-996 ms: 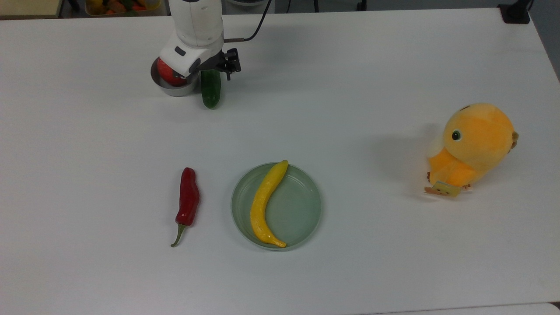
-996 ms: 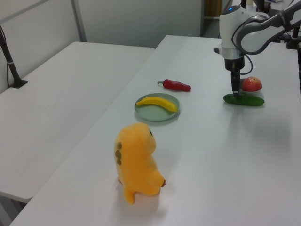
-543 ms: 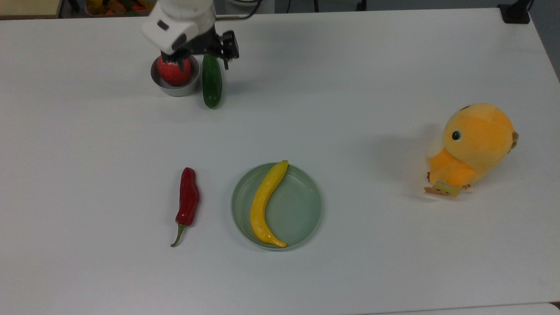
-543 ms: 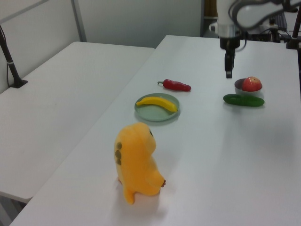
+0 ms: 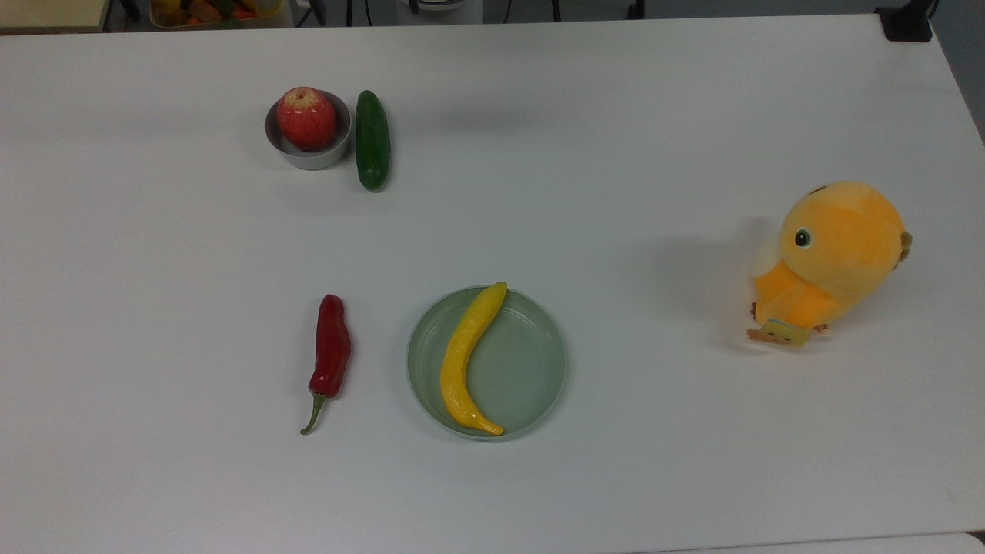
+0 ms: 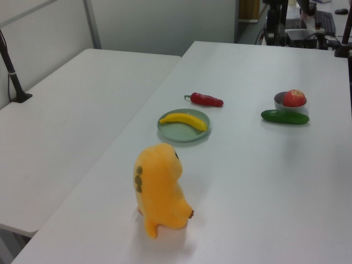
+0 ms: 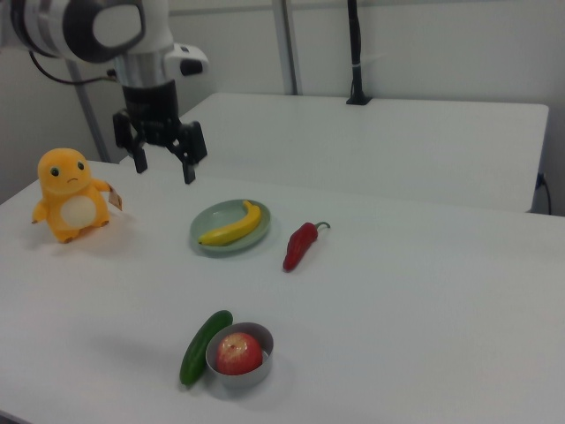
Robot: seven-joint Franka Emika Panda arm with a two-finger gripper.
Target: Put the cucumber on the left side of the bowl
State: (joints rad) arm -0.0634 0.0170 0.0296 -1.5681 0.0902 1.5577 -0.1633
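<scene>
In the upper left of the right view we see the gripper [image 7: 161, 160] hanging in the air with its fingers spread and nothing between them. In the lower left part of the right view we find the cucumber [image 7: 205, 346] lying flat on the white table [image 7: 424, 318], touching the left of the bowl [image 7: 238, 358], which holds a red apple [image 7: 239, 353]. In the top view's upper left the cucumber [image 5: 372, 139] sits just right of the bowl [image 5: 308, 143].
</scene>
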